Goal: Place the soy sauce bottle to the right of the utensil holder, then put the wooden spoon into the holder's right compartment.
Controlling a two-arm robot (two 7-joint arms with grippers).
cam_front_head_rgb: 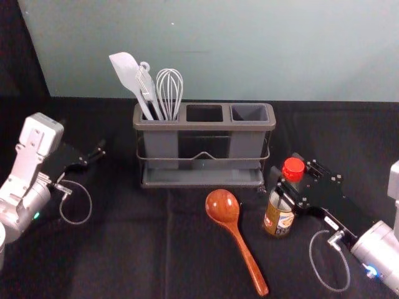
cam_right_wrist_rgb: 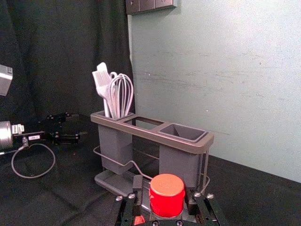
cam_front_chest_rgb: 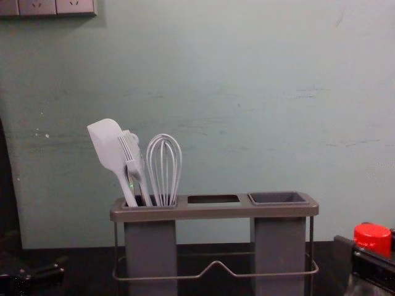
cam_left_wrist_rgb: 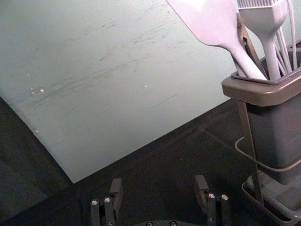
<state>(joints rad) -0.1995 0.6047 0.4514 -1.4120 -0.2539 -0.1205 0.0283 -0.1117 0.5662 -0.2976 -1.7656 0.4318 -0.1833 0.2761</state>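
**Right end effector (cam_front_head_rgb: 288, 177) closes in on the bottle (cam_front_head_rgb: 278, 215) at the holder's (cam_front_head_rgb: 202, 125) 4 o'clock**

Taking 12 o'clock as straight away from the robot, I see the right end effector's fingers closing in on both sides of the bottle, just under its red cap (cam_right_wrist_rgb: 167, 194). The bottle is upright, near the holder; whether its base touches the counter (cam_front_head_rgb: 124, 249), I can't tell.

The spoon (cam_front_head_rgb: 222, 207) lies on the counter between 5 and 6 o'clock from the holder, bowl towards 11, handle towards 5, apart from the bottle.

Over at the holder's 9 o'clock, the left end effector (cam_front_head_rgb: 93, 156) sits parked, fingers spread wide. A spatula (cam_front_head_rgb: 126, 71), brush (cam_front_chest_rgb: 133, 161) and whisk (cam_front_head_rgb: 169, 90) stand in the holder's 9 o'clock compartment.
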